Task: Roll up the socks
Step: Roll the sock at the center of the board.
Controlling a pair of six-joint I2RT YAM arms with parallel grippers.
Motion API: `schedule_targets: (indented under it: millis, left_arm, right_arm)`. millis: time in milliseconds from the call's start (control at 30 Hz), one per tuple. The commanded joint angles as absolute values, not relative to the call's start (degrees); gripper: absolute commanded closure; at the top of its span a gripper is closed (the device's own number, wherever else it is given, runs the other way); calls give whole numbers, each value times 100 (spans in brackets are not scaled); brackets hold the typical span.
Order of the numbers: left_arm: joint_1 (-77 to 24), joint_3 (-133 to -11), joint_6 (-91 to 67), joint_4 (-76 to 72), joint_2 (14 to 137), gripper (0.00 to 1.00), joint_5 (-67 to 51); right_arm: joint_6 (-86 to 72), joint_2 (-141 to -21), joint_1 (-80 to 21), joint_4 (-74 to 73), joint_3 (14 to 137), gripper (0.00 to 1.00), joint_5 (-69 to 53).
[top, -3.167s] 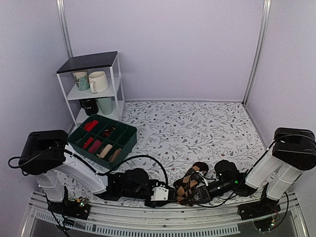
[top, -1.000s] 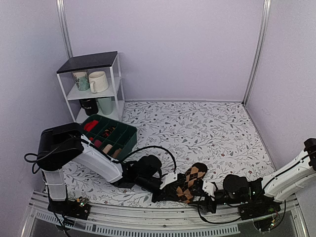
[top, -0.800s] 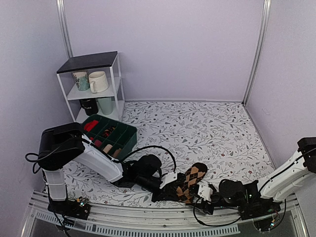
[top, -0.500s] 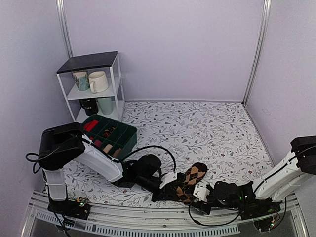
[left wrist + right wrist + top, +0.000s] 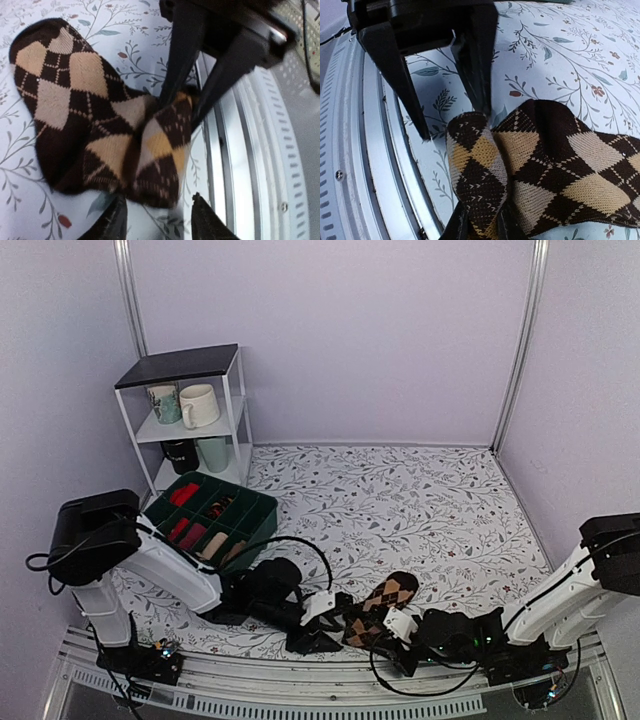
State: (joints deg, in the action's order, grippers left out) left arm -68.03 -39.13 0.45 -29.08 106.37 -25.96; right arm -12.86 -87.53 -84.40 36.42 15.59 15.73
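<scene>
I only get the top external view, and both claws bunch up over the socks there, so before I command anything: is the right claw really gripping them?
Observer: Yes. The right wrist camera shows the right claw closed on the doubled-over near end of the socks.
Operator: And the other one?
Observer: The left claw is open. One tip meets the edge of the fold, and the other stands clear of it on the mat.
Operator: Is it a roll?
Observer: Not yet. The left wrist camera shows only that near end folded over, while the rest lies flat.
</scene>
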Motion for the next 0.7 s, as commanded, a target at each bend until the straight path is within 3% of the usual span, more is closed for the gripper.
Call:
schedule_targets:
  millis: [0, 267, 667]
  left_arm:
    - [-7130, -3199, 753, -3224, 9774, 51, -1467]
    - [-7543, -3330, 1990, -3769, 9893, 38, -826]
    - [-7617, -4050, 2705, -3360, 10539, 37, -1234]
  right_arm:
    - [-1931, -8256, -8351, 2876, 1115, 92, 864]
    - [-2758, -7673, -7376, 2831, 887, 91, -848]
    - [-2969, -9233, -6762, 2868, 1473, 91, -1983]
